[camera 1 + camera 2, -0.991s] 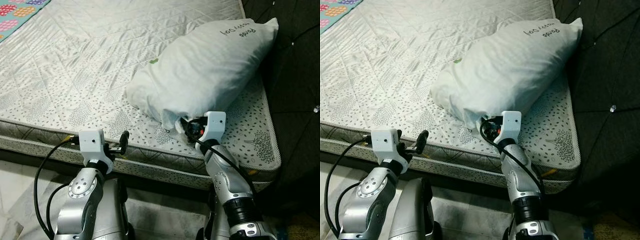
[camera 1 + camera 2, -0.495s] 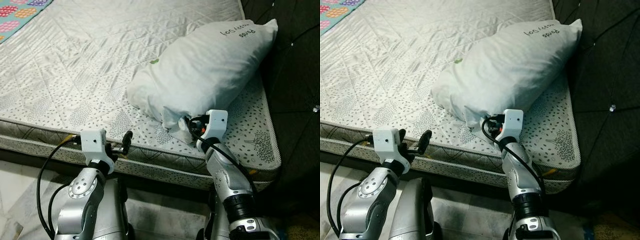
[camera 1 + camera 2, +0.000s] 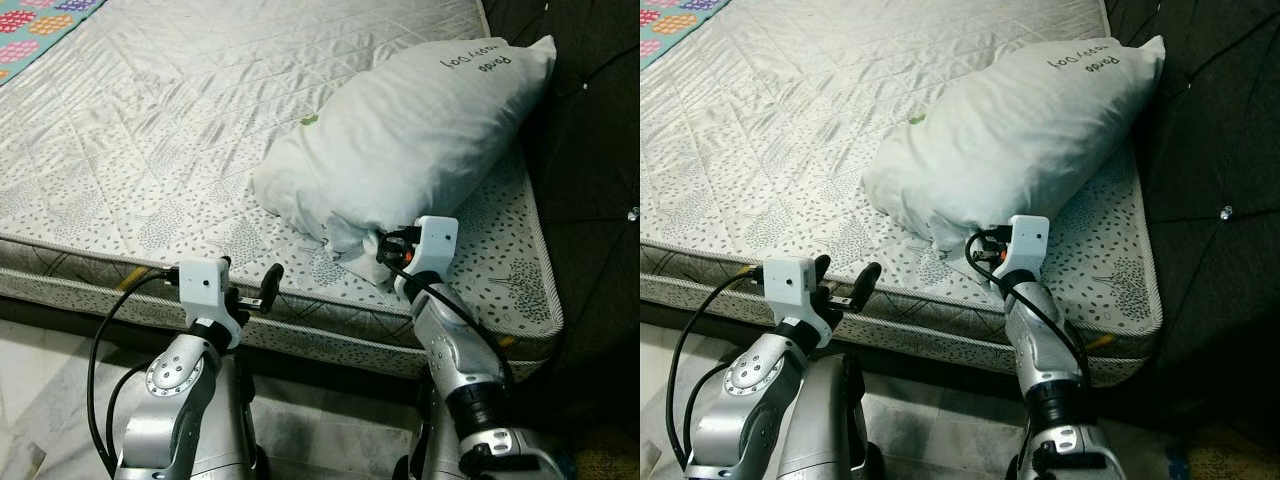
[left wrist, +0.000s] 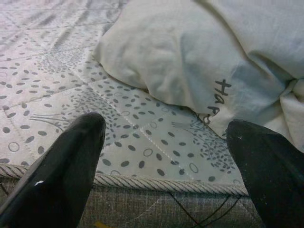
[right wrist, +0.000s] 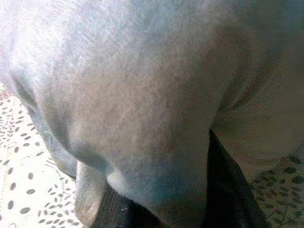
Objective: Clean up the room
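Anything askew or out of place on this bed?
The white pillow lies diagonally near the patterned mattress's corner, its near corner bunched where the right end effector presses in.

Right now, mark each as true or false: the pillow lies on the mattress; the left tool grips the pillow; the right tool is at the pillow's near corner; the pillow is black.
1. The pillow lies on the mattress: true.
2. The left tool grips the pillow: false; it hovers open at the mattress edge, apart from the pillow.
3. The right tool is at the pillow's near corner: true; cloth bunches around its fingers.
4. The pillow is black: false; it is white, with handwriting.
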You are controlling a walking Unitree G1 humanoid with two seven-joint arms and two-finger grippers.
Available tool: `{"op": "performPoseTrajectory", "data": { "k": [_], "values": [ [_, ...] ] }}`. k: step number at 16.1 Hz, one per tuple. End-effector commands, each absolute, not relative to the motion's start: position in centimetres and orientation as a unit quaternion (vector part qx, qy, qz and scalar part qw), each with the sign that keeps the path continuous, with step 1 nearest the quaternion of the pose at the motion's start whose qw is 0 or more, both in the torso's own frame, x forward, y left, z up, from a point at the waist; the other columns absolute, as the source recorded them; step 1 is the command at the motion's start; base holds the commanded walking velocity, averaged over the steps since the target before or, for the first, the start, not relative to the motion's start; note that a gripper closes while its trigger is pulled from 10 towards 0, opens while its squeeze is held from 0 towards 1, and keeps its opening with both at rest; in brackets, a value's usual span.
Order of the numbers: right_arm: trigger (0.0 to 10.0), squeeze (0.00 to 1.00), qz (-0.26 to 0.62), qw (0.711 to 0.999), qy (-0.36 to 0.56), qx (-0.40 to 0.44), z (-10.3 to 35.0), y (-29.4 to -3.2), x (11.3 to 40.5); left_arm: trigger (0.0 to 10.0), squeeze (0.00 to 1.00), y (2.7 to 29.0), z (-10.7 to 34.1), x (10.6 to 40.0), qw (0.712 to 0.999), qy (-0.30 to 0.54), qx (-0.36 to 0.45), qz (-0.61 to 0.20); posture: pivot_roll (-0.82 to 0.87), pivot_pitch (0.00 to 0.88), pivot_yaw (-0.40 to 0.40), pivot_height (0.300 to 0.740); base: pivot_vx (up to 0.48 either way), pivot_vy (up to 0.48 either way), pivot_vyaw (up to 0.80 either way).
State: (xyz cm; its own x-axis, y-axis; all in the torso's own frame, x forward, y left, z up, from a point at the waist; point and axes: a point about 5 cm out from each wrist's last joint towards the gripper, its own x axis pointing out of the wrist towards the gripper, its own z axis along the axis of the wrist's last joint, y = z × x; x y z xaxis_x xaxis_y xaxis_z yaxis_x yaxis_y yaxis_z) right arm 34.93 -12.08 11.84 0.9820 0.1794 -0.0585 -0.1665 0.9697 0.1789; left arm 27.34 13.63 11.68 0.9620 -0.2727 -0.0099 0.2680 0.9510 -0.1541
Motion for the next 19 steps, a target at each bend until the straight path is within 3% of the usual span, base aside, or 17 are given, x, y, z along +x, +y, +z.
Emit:
{"op": "performPoseTrajectory", "data": {
  "k": [1,2,12,16,19],
  "values": [
    [0.0,0.0,0.06,0.995,0.025,0.071,12.6,-13.2,35.7,10.0,0.0,13.9,11.7,27.4,0.99,0.012,-0.069,-0.125,0.06,0.132,0.011,0.493,0.0,0.0,0.0],
    [0.0,0.0,0.052,0.996,0.024,0.066,12.7,-13.6,35.8,10.0,0.0,13.9,11.7,27.4,0.99,0.012,-0.07,-0.126,0.06,0.131,0.011,0.493,0.0,0.0,0.0],
    [0.0,0.0,-0.135,0.99,-0.027,-0.011,18.1,-26.5,37.5,10.0,0.0,14.4,11.8,27.8,0.991,0.005,-0.064,-0.121,0.04,0.127,0.028,0.493,0.0,0.0,0.0],
    [0.0,0.0,-0.214,0.974,-0.05,-0.052,19.9,-31.9,35.8,10.0,0.0,14.4,11.8,27.8,0.99,0.006,-0.062,-0.123,0.03,0.131,0.034,0.493,0.0,0.0,0.0],
    [0.0,0.0,-0.25,0.962,-0.048,-0.097,18.4,-34.5,32.7,10.0,0.0,14.5,11.6,27.7,0.99,0.01,-0.061,-0.127,0.02,0.134,0.041,0.493,0.0,0.0,0.0]
  ]
}}
